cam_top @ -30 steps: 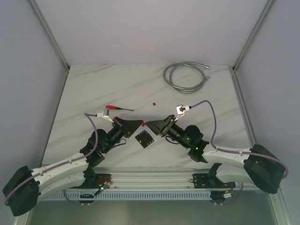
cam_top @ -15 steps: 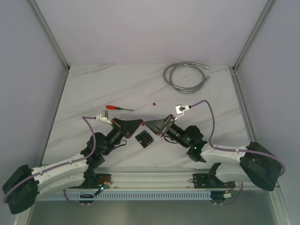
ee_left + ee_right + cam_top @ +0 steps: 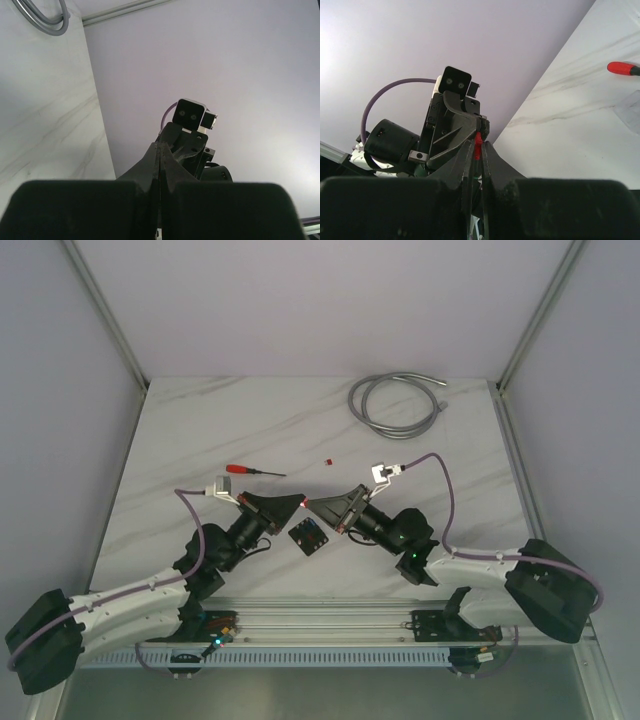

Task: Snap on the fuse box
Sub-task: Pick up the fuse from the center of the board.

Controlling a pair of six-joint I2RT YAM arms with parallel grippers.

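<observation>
The fuse box (image 3: 308, 537), a small black square with tiny coloured fuses on its face, lies on the marble table between the two arms. Both grippers hover high above and behind it, tip to tip. My right gripper (image 3: 311, 505) is shut on a small red fuse (image 3: 478, 144), pinched at its fingertips. My left gripper (image 3: 298, 503) is shut, and its tips (image 3: 482, 125) meet the fuse's upper end. I cannot tell whether they pinch it. The fuse box is hidden in both wrist views.
A red-handled screwdriver (image 3: 253, 470) lies left of centre; its handle also shows in the right wrist view (image 3: 619, 67). A loose red fuse (image 3: 326, 460) lies mid-table. A coiled grey cable (image 3: 395, 400) lies at the back right.
Both arms have shifted slightly, the right one a little to the left. The two gripper tips stay together over the fuse box with the red fuse between them.
</observation>
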